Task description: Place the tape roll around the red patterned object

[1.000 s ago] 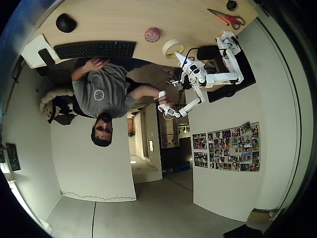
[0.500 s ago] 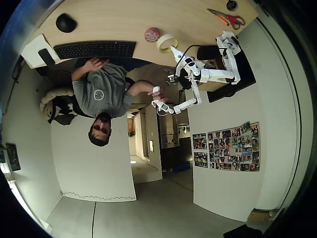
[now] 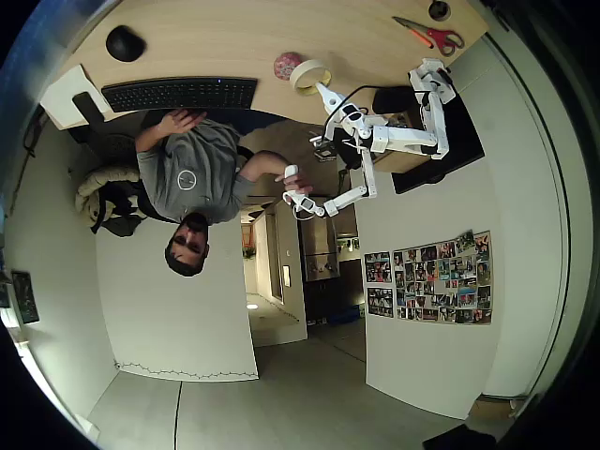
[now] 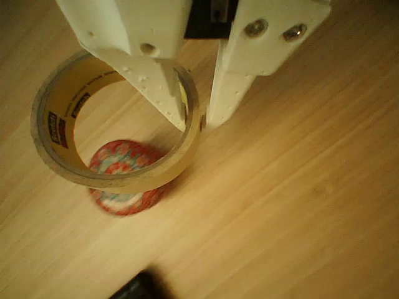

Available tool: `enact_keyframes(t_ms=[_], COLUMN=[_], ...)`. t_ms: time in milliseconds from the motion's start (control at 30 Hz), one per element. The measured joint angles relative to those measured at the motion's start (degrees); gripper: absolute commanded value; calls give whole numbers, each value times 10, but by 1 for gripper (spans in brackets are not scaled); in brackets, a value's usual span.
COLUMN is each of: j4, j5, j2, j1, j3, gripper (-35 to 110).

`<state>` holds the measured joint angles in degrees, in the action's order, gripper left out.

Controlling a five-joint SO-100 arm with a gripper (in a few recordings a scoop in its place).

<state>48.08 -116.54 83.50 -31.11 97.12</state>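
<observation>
My white gripper [image 4: 196, 119] is shut on the tape roll [image 4: 118, 169], one finger inside the ring and one outside its wall. The pale yellow-cream ring hangs above the wooden table. Through its open centre and below its rim I see the red patterned object [image 4: 128, 177], a small speckled dome on the table. In the overhead view the tape roll [image 3: 308, 75] sits just right of the red patterned object [image 3: 286, 65], with the gripper [image 3: 319, 90] at the ring's right side.
Red-handled scissors [image 3: 431, 36] lie at the table's far right, a black mouse [image 3: 124, 43] at the far left, and a black keyboard [image 3: 178, 93] along the near edge. A person sits by the keyboard. A dark edge [image 4: 134, 288] shows at the wrist view's bottom.
The arm has carried the tape roll leftward across the table, from well right of the red patterned object to right beside it.
</observation>
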Motion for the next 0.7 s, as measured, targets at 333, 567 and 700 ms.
enact_keyframes(t_ms=[333, 567, 700], j4=[17, 56, 76], j5=[0, 1, 6], j2=[-58, -119, -142], j1=[0, 13, 14], j3=[-87, -173, -223], gripper=[0, 0, 0])
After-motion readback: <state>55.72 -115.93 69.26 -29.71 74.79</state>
